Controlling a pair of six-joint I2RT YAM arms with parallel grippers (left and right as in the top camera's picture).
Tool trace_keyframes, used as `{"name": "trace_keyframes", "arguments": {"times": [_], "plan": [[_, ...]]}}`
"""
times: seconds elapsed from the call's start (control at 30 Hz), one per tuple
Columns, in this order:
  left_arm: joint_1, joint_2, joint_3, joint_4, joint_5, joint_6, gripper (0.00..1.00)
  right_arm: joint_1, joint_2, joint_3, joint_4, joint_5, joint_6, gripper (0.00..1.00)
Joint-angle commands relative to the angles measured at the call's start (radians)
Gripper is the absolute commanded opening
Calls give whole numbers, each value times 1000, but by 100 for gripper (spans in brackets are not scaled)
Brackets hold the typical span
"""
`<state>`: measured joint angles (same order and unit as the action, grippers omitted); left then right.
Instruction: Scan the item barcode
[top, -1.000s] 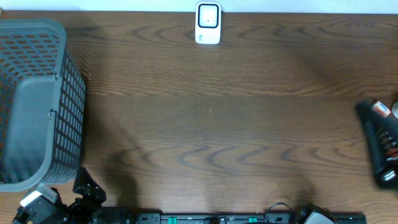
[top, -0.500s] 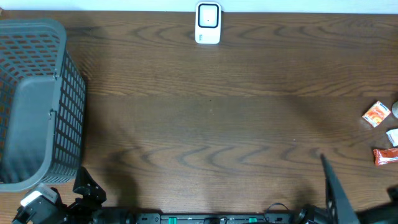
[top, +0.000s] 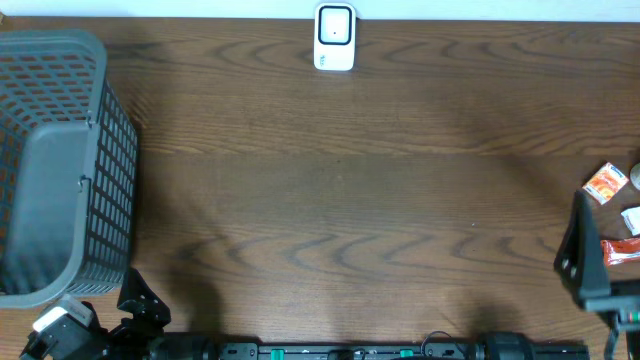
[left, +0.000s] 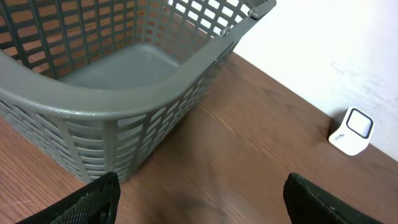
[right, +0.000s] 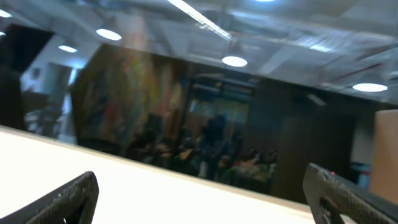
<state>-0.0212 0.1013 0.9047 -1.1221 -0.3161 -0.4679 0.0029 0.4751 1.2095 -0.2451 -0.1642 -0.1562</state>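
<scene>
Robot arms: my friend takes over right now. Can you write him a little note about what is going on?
Left gripper: open, empty, raised beside the grey basket.
Right gripper: open, empty, its camera tipped up away from the table; it is near the right edge.
Things: scanner at the far edge, middle. Orange packet and red packet lie at the right edge.
Done: nothing picked up, by the look of it.
Left: grasp a packet and show its barcode to the scanner.
</scene>
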Motion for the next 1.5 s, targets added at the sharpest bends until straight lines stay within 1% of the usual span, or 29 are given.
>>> {"name": "trace_keyframes", "arguments": {"times": [0.0, 0.07, 0.13, 0.2, 0.27, 0.37, 0.43, 0.5, 0.53, 0.63, 0.7, 0.8, 0.9, 1.03, 1.13, 1.2, 1.33, 1.4, 1.47], "plan": [[4, -8, -3, 0, 1, -1, 84, 40, -6, -71, 53, 202, -70, 99], [4, -8, -3, 0, 1, -1, 84, 47, -6, -126, 108, 278, -69, 99], [4, -8, -3, 0, 1, -1, 85, 53, -6, -200, 204, 350, -69, 99], [4, -8, -3, 0, 1, -1, 85, 53, -5, -264, 282, 374, -69, 99], [4, -8, -3, 0, 1, -1, 84, 53, -5, -319, 293, 372, -65, 99], [4, -8, -3, 0, 1, -1, 84, 53, -5, -381, 269, 368, 0, 99], [4, -8, -3, 0, 1, -1, 84, 53, -5, -413, 206, 369, 75, 99], [4, -8, -3, 0, 1, -1, 84, 53, -5, -423, 124, 369, 105, 99], [4, -8, -3, 0, 1, -1, 85, 53, -5, -425, 51, 374, 104, 99], [4, -8, -3, 0, 1, -1, 84, 49, -5, -425, -183, 473, 115, 99], [4, -8, -3, 0, 1, -1, 85, 49, -5, -425, -323, 482, 114, 99], [4, -8, -3, 0, 1, -1, 84, 49, -5, -425, -436, 508, 114, 99], [4, -8, -3, 0, 1, -1, 84, 50, -5, -425, -495, 502, 115, 99], [4, -8, -3, 0, 1, -1, 84, 50, -5, -425, -483, 488, 122, 99], [4, -8, -3, 0, 1, -1, 85, 53, -5, -426, -430, 488, 258, 99], [4, -8, -3, 0, 1, -1, 84, 58, -13, -426, -371, 483, 298, 99], [4, -8, -3, 0, 1, -1, 85, 57, -44, -476, -201, 478, 316, 99], [4, -8, -3, 0, 1, -1, 84, 57, -80, -557, -85, 477, 317, 99], [4, -8, -3, 0, 1, -1, 85, 57, -130, -677, 58, 459, 320, 99]]}}
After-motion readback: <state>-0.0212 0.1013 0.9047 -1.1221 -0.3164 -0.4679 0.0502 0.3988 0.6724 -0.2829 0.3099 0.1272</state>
